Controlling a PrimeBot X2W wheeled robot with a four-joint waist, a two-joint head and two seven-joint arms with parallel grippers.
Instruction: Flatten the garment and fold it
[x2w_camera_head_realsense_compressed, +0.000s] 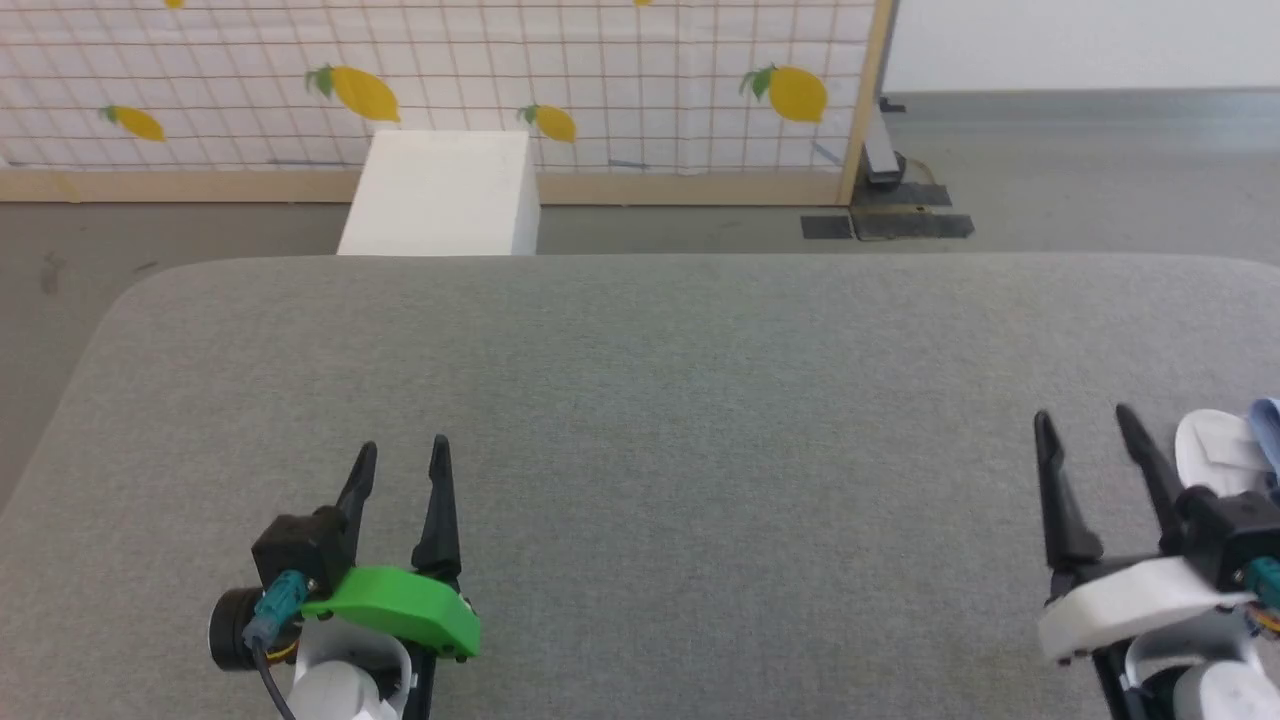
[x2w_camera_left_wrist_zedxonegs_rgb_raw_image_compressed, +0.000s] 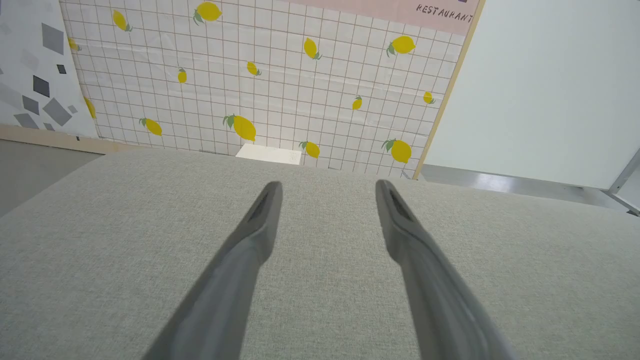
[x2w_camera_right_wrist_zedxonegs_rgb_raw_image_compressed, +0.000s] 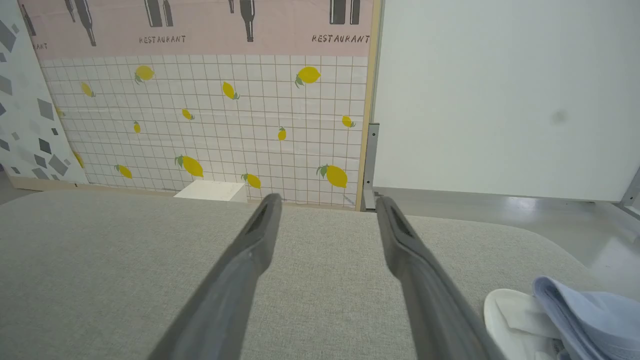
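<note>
- The task looks all but done, judging by the layout: the garment (x2w_camera_head_realsense_compressed: 1222, 448) is folded and set aside from the open work area.
- The garment lies at the far right edge of the grey padded table (x2w_camera_head_realsense_compressed: 640, 350), just beside the right gripper (x2w_camera_head_realsense_compressed: 1082, 415) and on its outer side.
- A small part of the garment is in frame: a white collar piece and a fold of light blue cloth. It looks folded. The rest is cut off, so its full shape cannot be told.
- The right gripper hovers well above the table with its two dark fingers spread wide apart. It holds nothing and does not touch the cloth.
- The left gripper (x2w_camera_head_realsense_compressed: 404, 447) sits well apart from the garment, at the lower left. Its fingers are also parted and empty.
- In the right wrist view, the blue cloth and white collar lie to the lower right of the gripper's fingers.
- What seems left: nothing but to bring the empty grippers to rest.
- Count: one garment, two grippers with two fingers each, one table, and one white box (x2w_camera_head_realsense_compressed: 440, 195) on the floor beyond the table's far edge.
</note>
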